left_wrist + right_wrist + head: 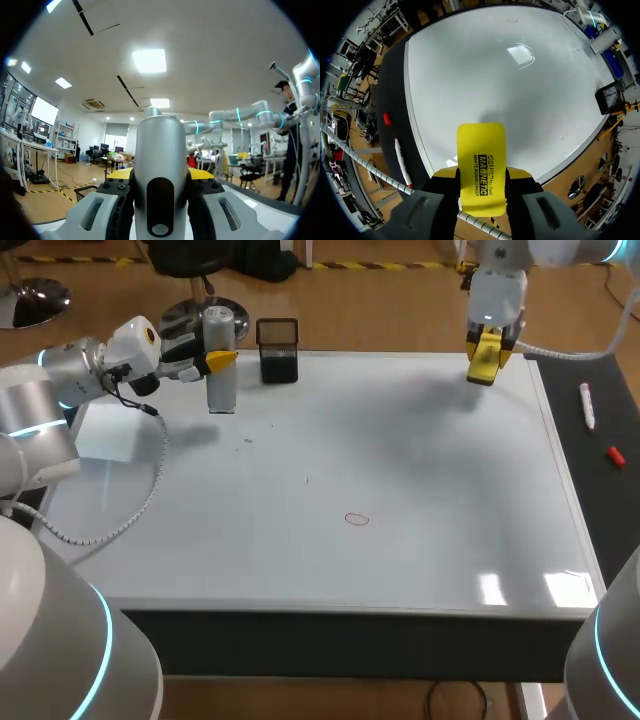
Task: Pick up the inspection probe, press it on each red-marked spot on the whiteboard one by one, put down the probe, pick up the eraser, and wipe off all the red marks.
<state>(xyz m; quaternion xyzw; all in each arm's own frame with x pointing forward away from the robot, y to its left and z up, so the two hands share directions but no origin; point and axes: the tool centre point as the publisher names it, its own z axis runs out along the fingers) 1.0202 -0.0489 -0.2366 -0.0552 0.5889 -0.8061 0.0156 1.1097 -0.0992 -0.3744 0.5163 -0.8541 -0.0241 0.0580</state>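
The left gripper (160,174) is clamped on a silver-grey, round-topped cylindrical inspection probe (160,160). The probe stands upright between the two fingers and rises well above them. A black oval recess with a small ring at its foot is set into the probe's lower front. The bright yellow fingertips (121,174) show just behind the probe, one on each side of it. Black finger pads press against the probe's two flanks. The gripper's pale grey moulded housing, with a dark slot in each half, spreads out below and to both sides of the probe. A strip of the flat white whiteboard (265,212) lies beside the probe, past the housing.
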